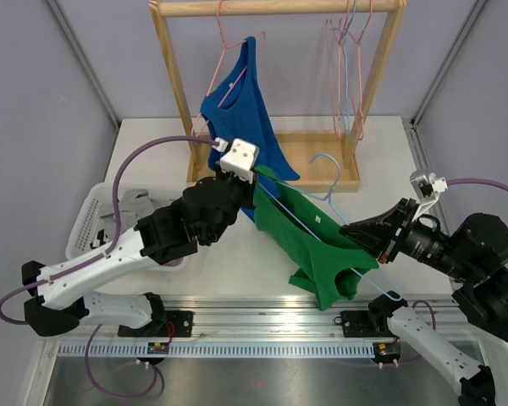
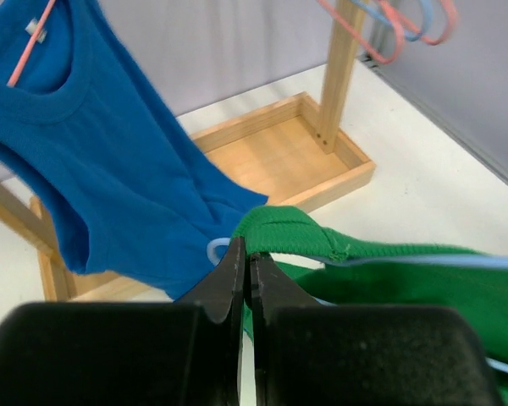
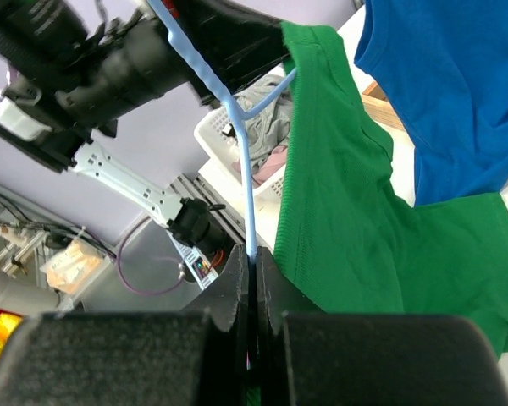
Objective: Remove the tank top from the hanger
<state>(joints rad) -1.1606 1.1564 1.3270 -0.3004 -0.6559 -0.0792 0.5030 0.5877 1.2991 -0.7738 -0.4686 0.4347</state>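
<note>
Grey walls, white table [image 1: 389,169]; notes from the grip outward.

- Left gripper [image 2: 247,258]: jaws pressed together on the shoulder strap of the green tank top [image 2: 389,279], right at the hanger's tip. Pinch placed there, I judge, so the strap can be peeled off that end.
- Right gripper [image 3: 254,258]: jaws closed on the wire of the light-blue hanger [image 3: 248,194]. Likely acts as the anchor, keeping the frame steady against the other arm's pull.
- The garment hangs in the air between the two arms, stretched from 10 o'clock to 4 o'clock in the overhead view, and is not yet off the hanger.
- Blue tank top [image 1: 237,101]: on a pink hanger, hanging from the wooden rack [image 1: 279,7] at 12 o'clock, just behind the left gripper.
- Laundry basket [image 1: 89,216]: at 9 o'clock, clothes inside; probable drop point.
</note>
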